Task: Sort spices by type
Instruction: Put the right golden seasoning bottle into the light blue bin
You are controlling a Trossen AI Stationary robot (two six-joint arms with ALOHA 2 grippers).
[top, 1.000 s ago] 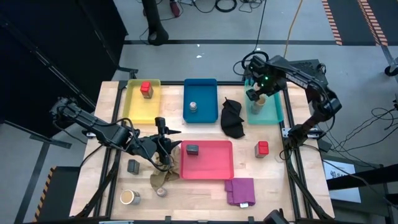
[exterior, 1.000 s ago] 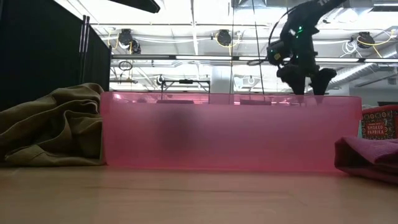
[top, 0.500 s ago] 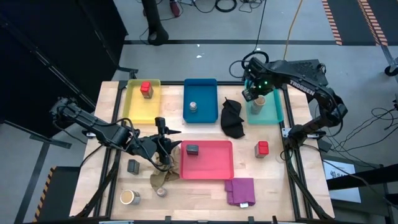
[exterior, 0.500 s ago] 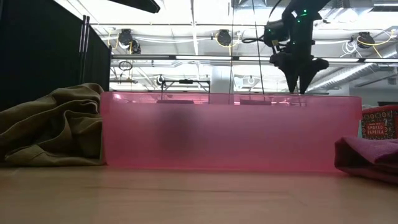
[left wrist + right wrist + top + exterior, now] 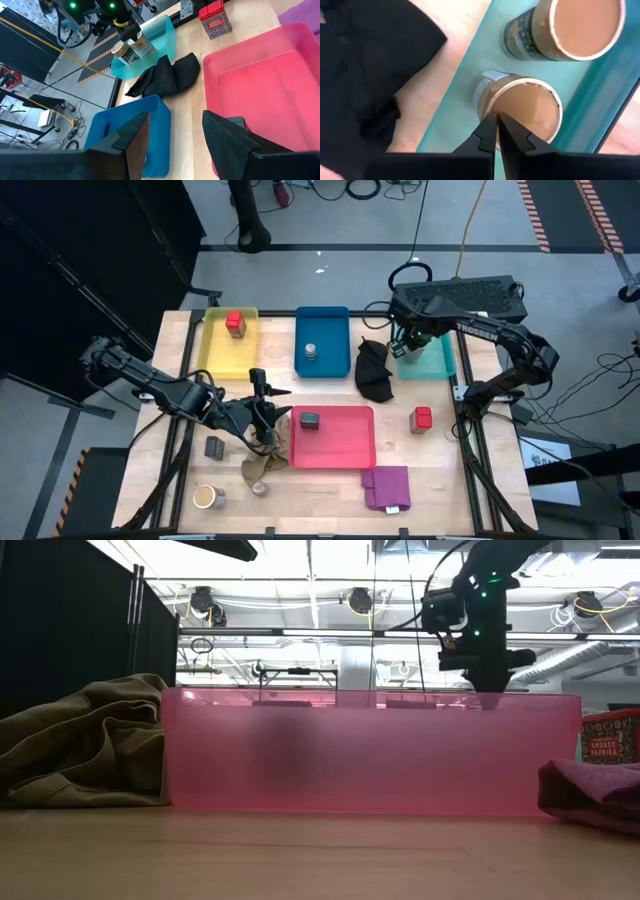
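Observation:
Two tan round jars (image 5: 522, 107) (image 5: 567, 27) stand upright in the teal tray (image 5: 440, 362). My right gripper (image 5: 496, 122) hangs shut over the nearer jar's rim, pointing steeply down. My left gripper (image 5: 268, 388) stands open over the beige cloth (image 5: 262, 462), with nothing between its fingers. One red cube (image 5: 235, 323) sits in the yellow tray, a silver tin (image 5: 311, 352) in the blue tray, a dark grey tin (image 5: 309, 420) in the pink tray (image 5: 350, 452). Loose on the table are a red cube (image 5: 422, 418), a grey tin (image 5: 214, 447), a tan jar (image 5: 208, 497) and a silver tin (image 5: 260, 489). My right gripper's shut fingertips (image 5: 490, 131) stand in line with the rim of the nearer jar's lid (image 5: 492, 102), coming from above. I cannot tell whether they touch the lid or hang just above it.
A black cloth (image 5: 374, 370) lies between the blue and teal trays, and a purple cloth (image 5: 387, 486) at the near edge, right of the pink tray. The right arm (image 5: 460, 298) reaches across the teal tray's far end.
My right gripper has shut from wide open with nothing between its fingers. It has tipped to point more steeply down and sunk a little over the teal tray, while its arm has swung across the tray's far end. The jars have stayed in place.

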